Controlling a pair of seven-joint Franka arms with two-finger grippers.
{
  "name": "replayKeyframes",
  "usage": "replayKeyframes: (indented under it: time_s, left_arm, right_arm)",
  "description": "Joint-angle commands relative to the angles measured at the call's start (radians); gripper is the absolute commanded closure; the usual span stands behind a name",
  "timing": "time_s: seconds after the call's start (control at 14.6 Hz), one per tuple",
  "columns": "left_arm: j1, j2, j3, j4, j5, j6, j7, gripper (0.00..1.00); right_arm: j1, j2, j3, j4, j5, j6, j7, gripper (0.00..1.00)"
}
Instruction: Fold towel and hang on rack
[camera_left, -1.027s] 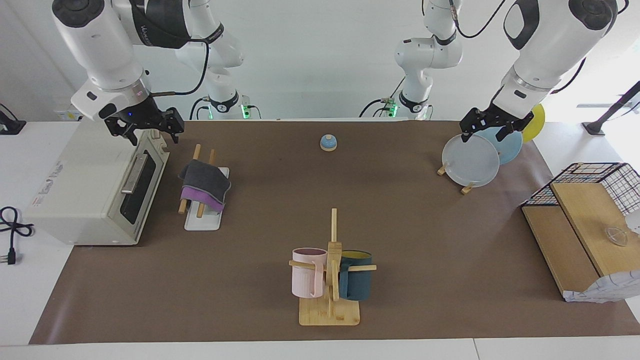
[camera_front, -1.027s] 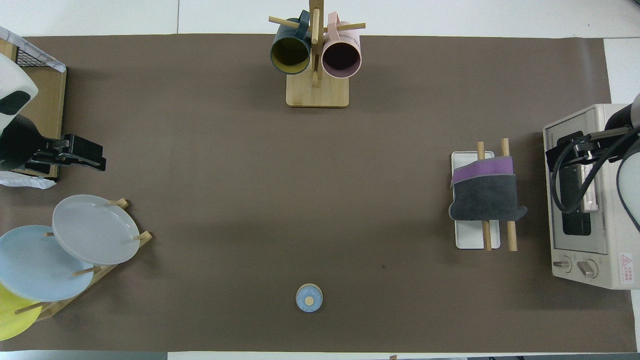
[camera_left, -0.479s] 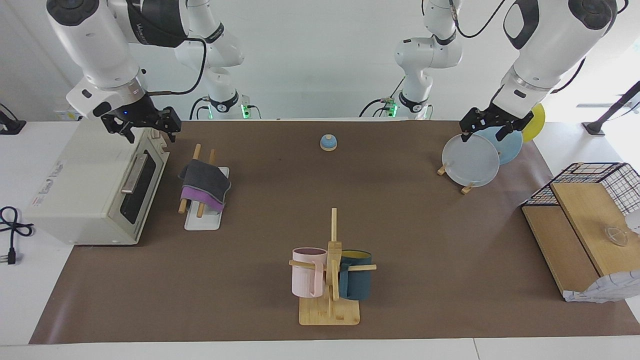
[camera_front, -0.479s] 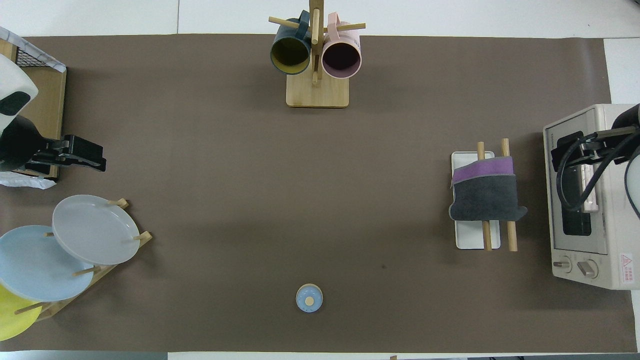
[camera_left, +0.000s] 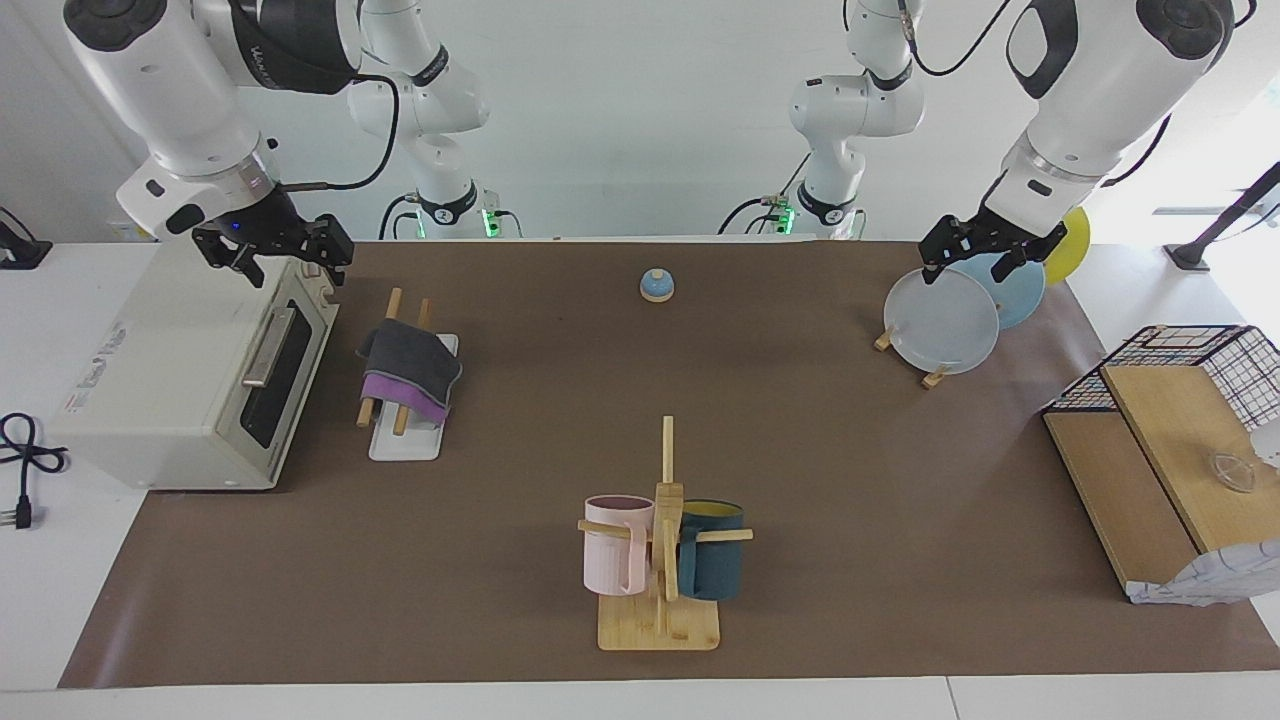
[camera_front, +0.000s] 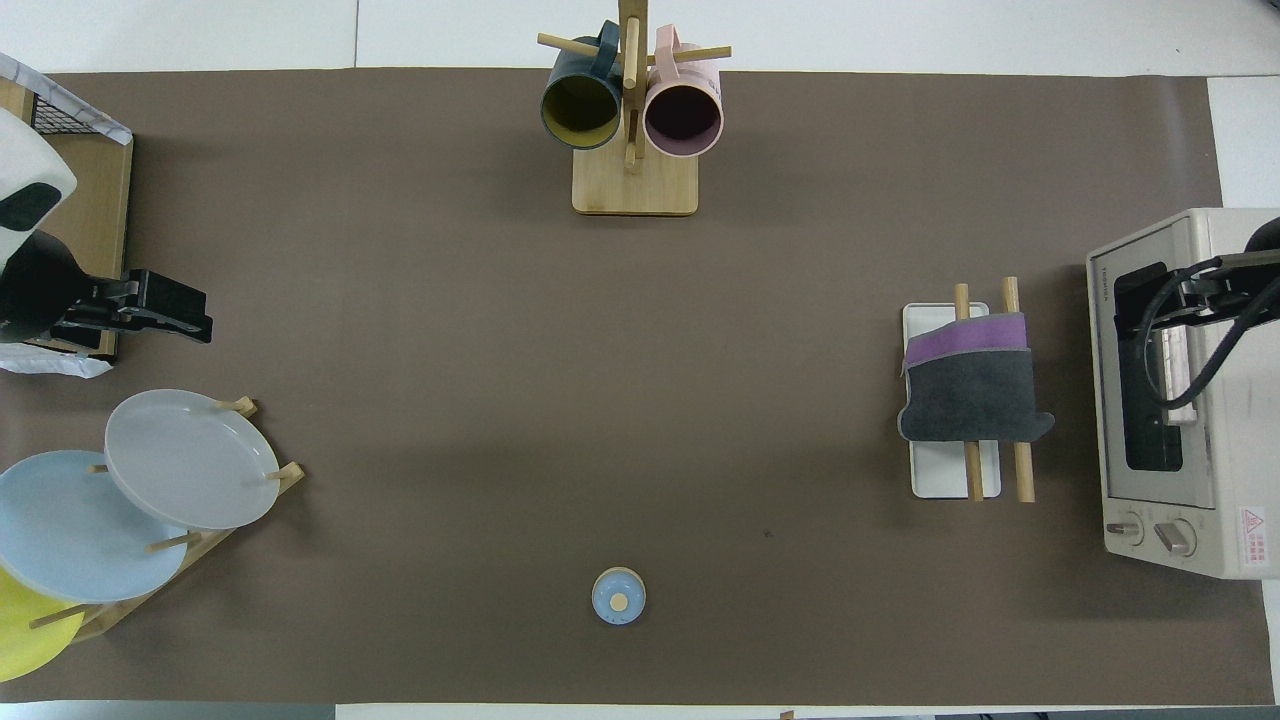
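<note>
The towel (camera_left: 412, 368) (camera_front: 968, 392) hangs folded over the two wooden rods of the rack (camera_left: 404, 440) (camera_front: 938, 482), dark grey face up with a purple strip showing along one edge. The rack stands on its white base beside the toaster oven, toward the right arm's end of the table. My right gripper (camera_left: 272, 256) hovers open above the top front edge of the oven, clear of the towel and holding nothing. My left gripper (camera_left: 984, 262) (camera_front: 192, 314) hangs open and empty over the plate stand, where the left arm waits.
A white toaster oven (camera_left: 170, 380) (camera_front: 1170, 400) stands next to the rack. A stand with round plates (camera_left: 942, 322) sits toward the left arm's end, beside a wooden box with a wire basket (camera_left: 1170, 450). A mug tree (camera_left: 662, 545) and a small blue bell (camera_left: 656, 286) stand mid-table.
My right gripper has drifted very slightly away from the rack, farther over the toaster oven. The towel, the rack and my left gripper have stayed put.
</note>
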Motion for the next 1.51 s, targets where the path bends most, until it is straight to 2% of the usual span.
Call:
replayKeyframes:
  time_s: [0.0, 1.44]
  left_arm:
    - [0.013, -0.021, -0.010, -0.020, 0.016, 0.013, 0.015, 0.00]
    - [0.013, -0.021, -0.010, -0.020, 0.016, 0.013, 0.015, 0.00]
  right_arm:
    - [-0.010, 0.013, 0.007, 0.018, 0.012, 0.004, 0.012, 0.00]
    - [-0.015, -0.012, 0.001, 0.017, 0.028, 0.034, 0.016, 0.00]
